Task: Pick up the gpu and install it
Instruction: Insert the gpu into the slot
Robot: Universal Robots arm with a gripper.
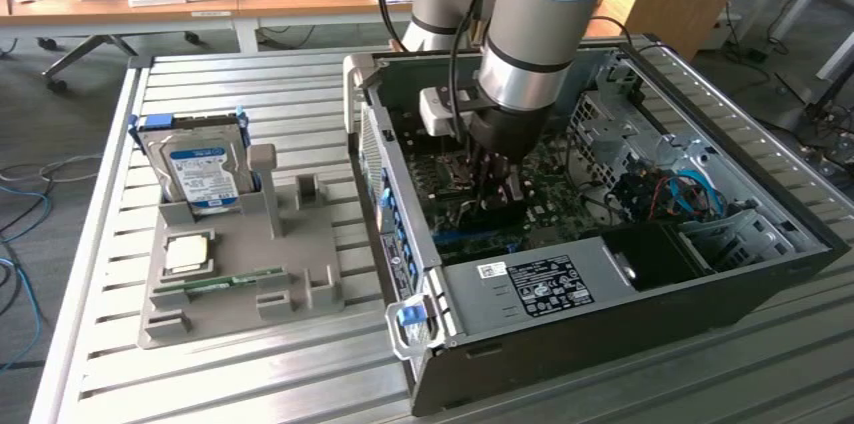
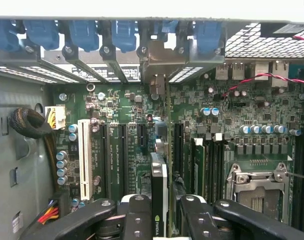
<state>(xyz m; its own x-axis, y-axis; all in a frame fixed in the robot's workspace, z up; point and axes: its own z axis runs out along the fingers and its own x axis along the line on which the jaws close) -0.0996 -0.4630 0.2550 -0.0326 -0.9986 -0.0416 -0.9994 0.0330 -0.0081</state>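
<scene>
The gpu is seen edge-on in the wrist view, a thin dark card with a green logo near the end between my fingers. It stands upright over the green motherboard. Its silver bracket reaches the case's rear slot openings. My gripper is opening around the card, one black finger on each side. In the exterior view my gripper is down inside the open computer case, with the gpu dark beneath it, low against the board.
A white slot, black slots and seated RAM flank the card, and the CPU socket lies beyond. Blue latches line the rear. Outside the case, a grey holder carries a hard drive, a CPU and a RAM stick.
</scene>
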